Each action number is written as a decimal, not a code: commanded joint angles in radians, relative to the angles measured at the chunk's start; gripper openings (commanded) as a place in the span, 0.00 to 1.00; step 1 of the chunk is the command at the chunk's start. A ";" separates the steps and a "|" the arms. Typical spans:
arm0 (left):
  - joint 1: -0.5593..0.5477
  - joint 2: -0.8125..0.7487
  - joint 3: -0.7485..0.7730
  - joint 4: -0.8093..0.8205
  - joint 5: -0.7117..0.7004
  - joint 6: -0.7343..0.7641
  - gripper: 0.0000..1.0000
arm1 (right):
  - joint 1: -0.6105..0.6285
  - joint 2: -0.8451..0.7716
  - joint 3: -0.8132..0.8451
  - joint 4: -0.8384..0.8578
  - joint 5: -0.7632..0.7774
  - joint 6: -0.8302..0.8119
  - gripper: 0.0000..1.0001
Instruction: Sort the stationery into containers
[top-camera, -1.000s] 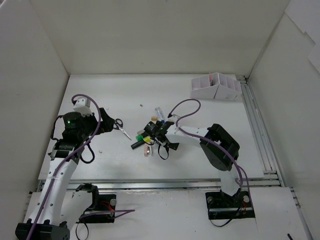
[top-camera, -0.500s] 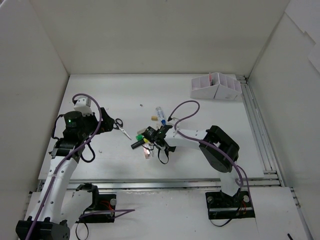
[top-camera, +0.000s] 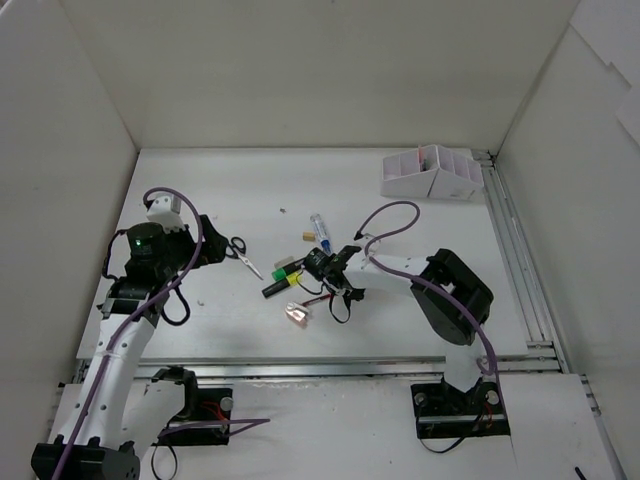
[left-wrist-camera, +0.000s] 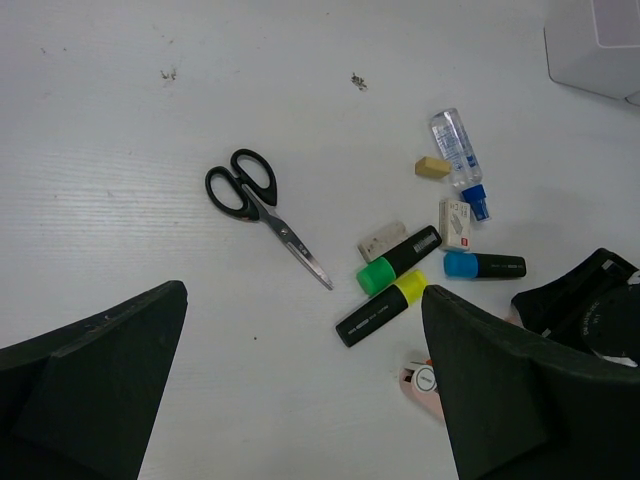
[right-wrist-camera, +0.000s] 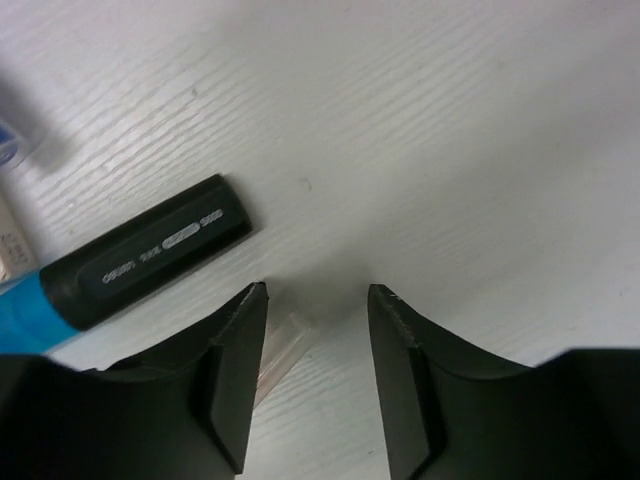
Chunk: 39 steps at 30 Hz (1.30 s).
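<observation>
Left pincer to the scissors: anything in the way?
Nothing visible. In the left wrist view the scissors lie on the table just ahead of the open left pincer, with no other item between. The green marker lies right of the blade tip, apart.

blue-capped marker (right-wrist-camera: 150, 255): cut off at left edge of right wrist view | pink item (left-wrist-camera: 418, 378): partly hidden

white table (top-camera: 400, 190), plain white walls (top-camera: 300, 70), perhaps aluminium rail (top-camera: 512, 250) right

Bright even light, soft faint shadows, right gripper (right-wrist-camera: 315, 292) slightly out of focus.
</observation>
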 joint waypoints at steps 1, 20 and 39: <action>-0.001 0.006 0.048 0.059 -0.005 0.006 1.00 | -0.013 -0.043 -0.009 -0.069 0.016 -0.021 0.43; -0.017 0.017 0.051 0.124 0.058 -0.003 0.99 | 0.082 0.029 0.066 -0.066 -0.117 0.123 0.56; -0.017 0.010 0.056 0.096 0.008 0.022 0.99 | -0.094 -0.114 -0.201 -0.038 -0.018 0.148 0.06</action>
